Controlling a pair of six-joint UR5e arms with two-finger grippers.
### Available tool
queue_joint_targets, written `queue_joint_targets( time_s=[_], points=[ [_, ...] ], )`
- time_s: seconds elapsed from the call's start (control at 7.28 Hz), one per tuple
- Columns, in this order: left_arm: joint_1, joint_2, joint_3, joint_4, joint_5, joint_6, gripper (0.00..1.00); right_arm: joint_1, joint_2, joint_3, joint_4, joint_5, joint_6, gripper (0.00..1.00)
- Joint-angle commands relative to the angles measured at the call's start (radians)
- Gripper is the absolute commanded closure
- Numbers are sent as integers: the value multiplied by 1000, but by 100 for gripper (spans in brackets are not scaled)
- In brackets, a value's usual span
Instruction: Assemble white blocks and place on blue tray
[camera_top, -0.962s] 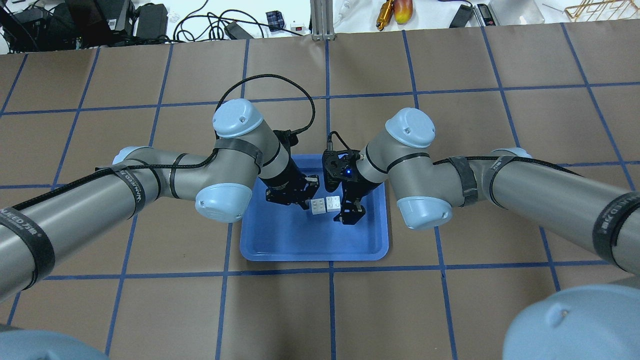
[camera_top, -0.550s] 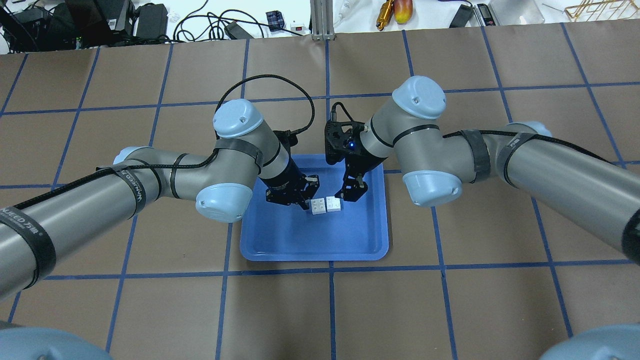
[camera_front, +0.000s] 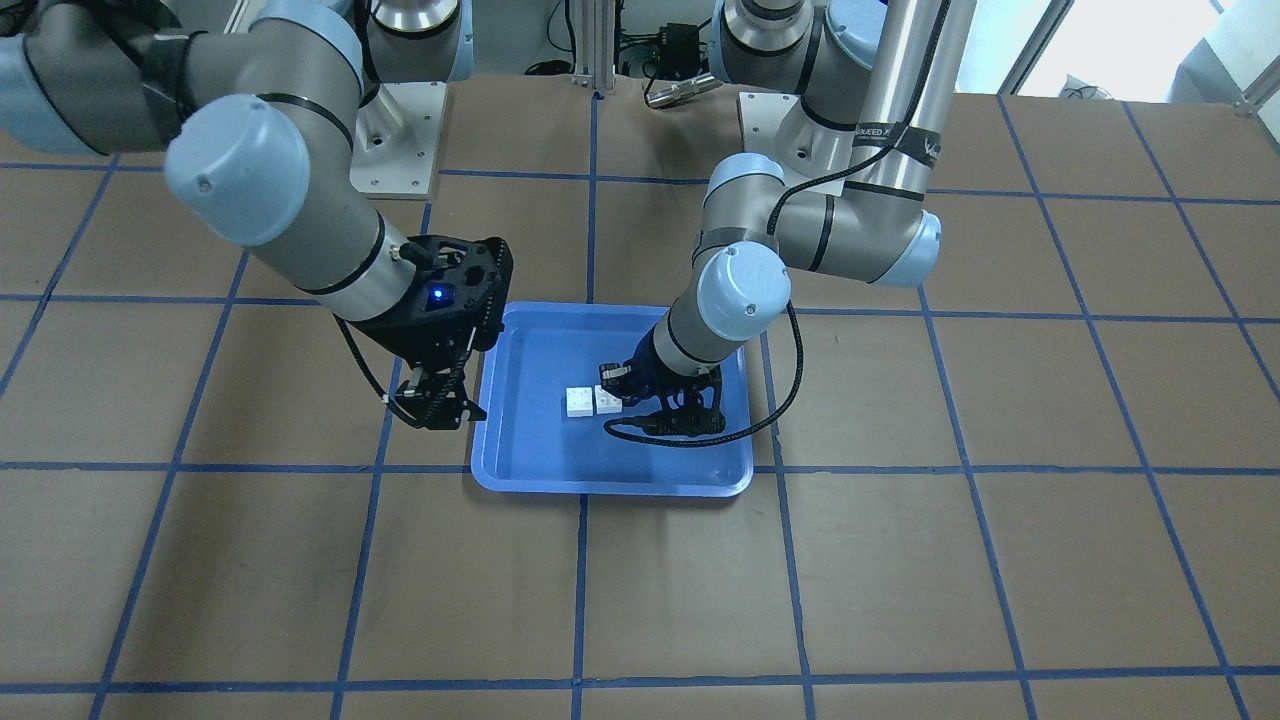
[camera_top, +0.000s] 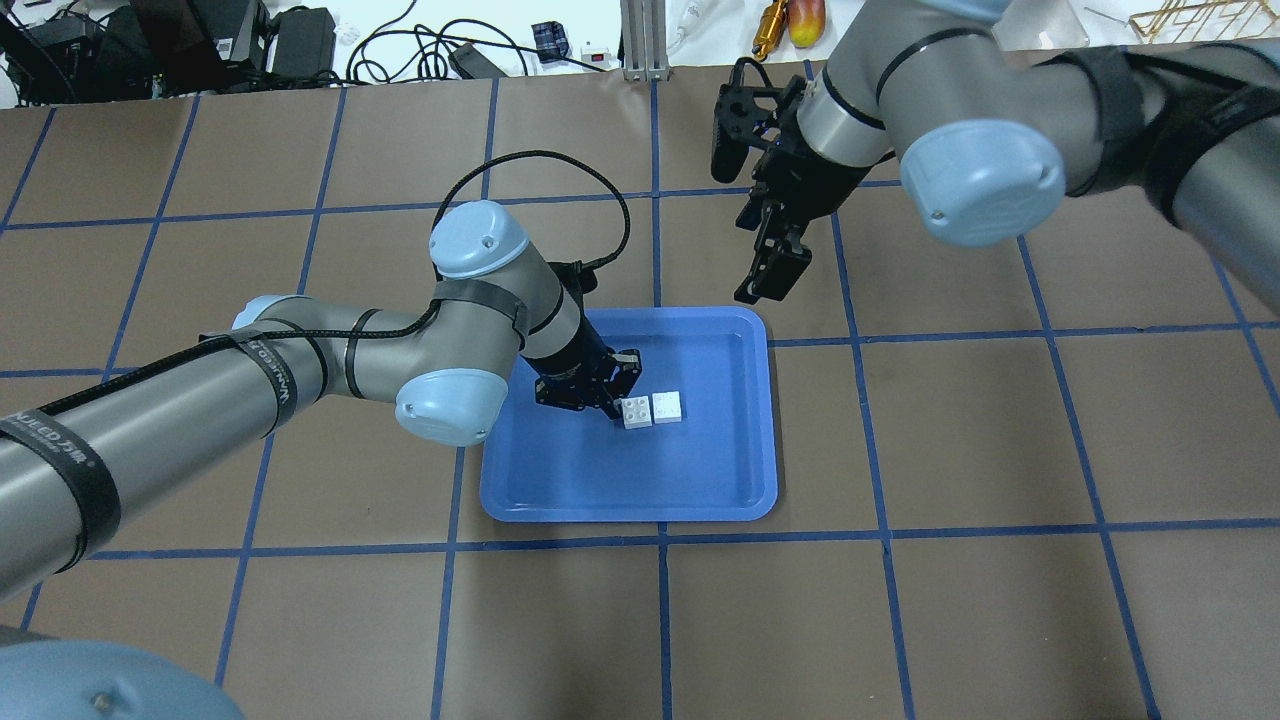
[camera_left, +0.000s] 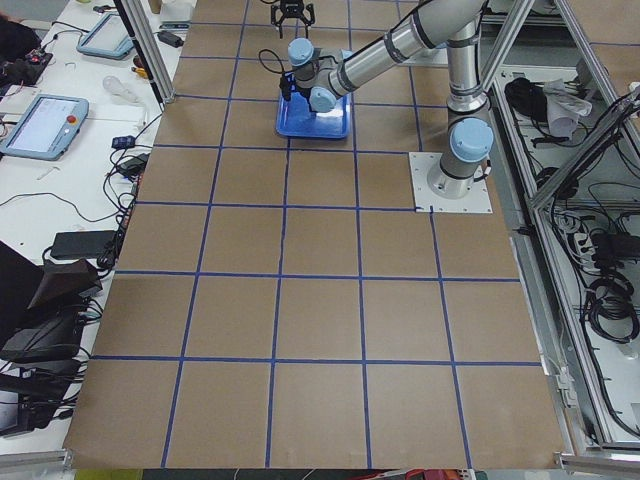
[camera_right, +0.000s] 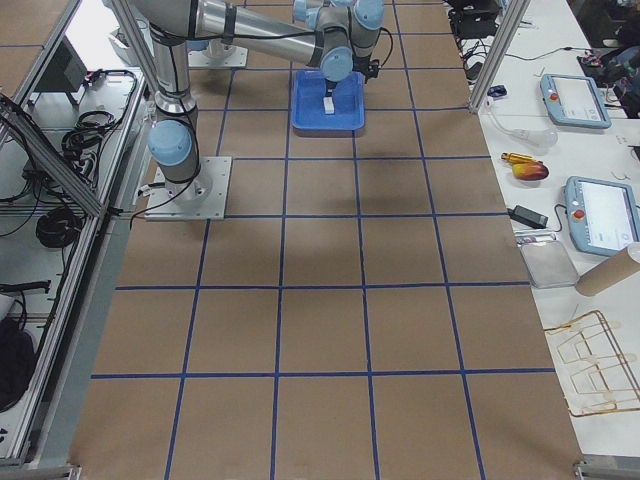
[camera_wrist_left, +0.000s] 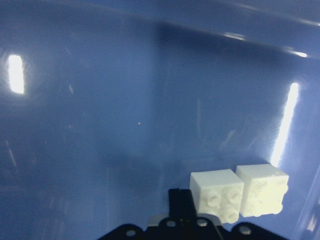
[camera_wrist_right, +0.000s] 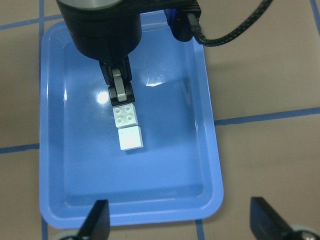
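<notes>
Shallow rectangular blue plastic tray (camera_front: 540, 452), rounded corners and raised rim, sits on the brown paper-covered table (camera_front: 900, 560), which is gridded with blue tape lines.

Two small square white plastic blocks lie on the tray floor near its middle, side by side and touching: one toward view left (camera_front: 578, 401), one toward view right (camera_front: 607, 399).

Left gripper (camera_front: 618, 384), on the grey arm entering at view right, is low inside the tray with its tip right at the view-right block. Contact and jaw state are not readable from here. A black braided cable (camera_front: 690, 443) loops from its wrist over the tray.

Right gripper (camera_front: 432, 412), at view left, hangs above the table just outside the tray's rim with its fingers spread apart. A small blue light (camera_front: 436, 294) is lit on its black mount.
</notes>
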Motion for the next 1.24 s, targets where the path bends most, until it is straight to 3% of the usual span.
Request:
queue_joint_targets(
  time_s=[0.0, 0.27, 0.41, 0.82, 1.1],
  points=[
    [-1, -3, 0, 6, -26, -3, 100, -48, -22, -163, 226, -93, 55, 0],
    [-2, -1, 0, 7, -26, -21, 100, -53, -48, -231, 280, -270, 98, 0],
    [-2, -1, 0, 7, -26, -20, 100, -53, -60, -229, 294, -279, 166, 0],
    [13, 32, 21, 15, -23, -3, 100, -57, -65, -235, 302, -283, 818, 0],
    [32, 58, 104, -35, -16, 5, 97, -54, -73, -232, 287, -318, 1071, 0]
  ],
)
